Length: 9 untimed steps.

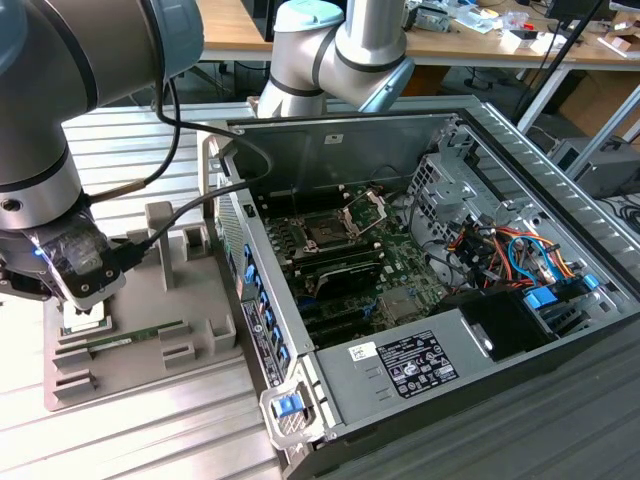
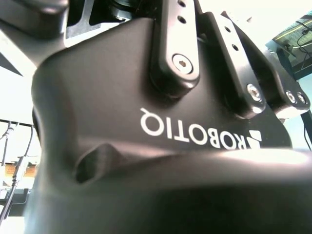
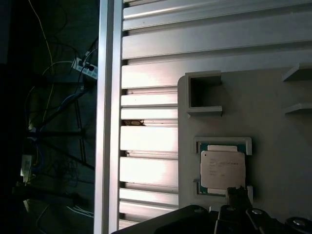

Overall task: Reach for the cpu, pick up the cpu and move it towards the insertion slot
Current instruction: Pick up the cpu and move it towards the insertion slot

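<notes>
The cpu (image 3: pixel 223 169), a thin square chip with a pale silvery top, lies flat in a raised nest on the grey fixture tray (image 3: pixel 273 122). In the exterior view the cpu (image 1: pixel 86 322) shows as a pale square under the arm's wrist, at the exterior view's left. My gripper (image 1: pixel 84 300) hangs just above it, and in the first wrist view the dark gripper (image 3: pixel 238 197) reaches the chip's edge. The insertion slot (image 1: pixel 326 232), a dark square socket with a silver frame, sits on the motherboard inside the open computer case (image 1: pixel 420 170), well off to the exterior view's right.
A long green memory stick (image 1: pixel 135 338) lies on the grey fixture tray (image 1: pixel 190 330) beside the cpu nest. Upright grey posts (image 1: pixel 160 225) rise from the tray. The case's metal wall (image 1: pixel 255 300) stands between tray and motherboard. Cables and a drive cage (image 1: pixel 500 250) fill the case's right.
</notes>
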Tool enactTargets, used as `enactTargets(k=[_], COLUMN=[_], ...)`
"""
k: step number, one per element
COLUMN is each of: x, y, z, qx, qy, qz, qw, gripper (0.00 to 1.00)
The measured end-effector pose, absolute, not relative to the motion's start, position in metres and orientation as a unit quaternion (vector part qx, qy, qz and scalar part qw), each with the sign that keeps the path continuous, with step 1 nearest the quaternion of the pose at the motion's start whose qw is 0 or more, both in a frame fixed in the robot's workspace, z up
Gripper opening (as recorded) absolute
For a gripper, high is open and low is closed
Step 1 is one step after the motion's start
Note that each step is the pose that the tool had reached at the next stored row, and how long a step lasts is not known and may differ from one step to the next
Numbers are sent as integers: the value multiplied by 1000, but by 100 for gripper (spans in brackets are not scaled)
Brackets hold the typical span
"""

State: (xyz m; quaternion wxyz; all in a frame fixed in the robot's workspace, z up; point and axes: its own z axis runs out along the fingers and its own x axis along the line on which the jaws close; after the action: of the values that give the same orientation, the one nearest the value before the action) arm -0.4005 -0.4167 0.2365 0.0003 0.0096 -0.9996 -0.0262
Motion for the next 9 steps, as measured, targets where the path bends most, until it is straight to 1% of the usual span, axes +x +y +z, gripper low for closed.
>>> enactTargets(k=[9], x=[-401], y=[-417], z=[234], qx=[10], qy=[-1000], qz=[-26], qw=[0], gripper=[10])
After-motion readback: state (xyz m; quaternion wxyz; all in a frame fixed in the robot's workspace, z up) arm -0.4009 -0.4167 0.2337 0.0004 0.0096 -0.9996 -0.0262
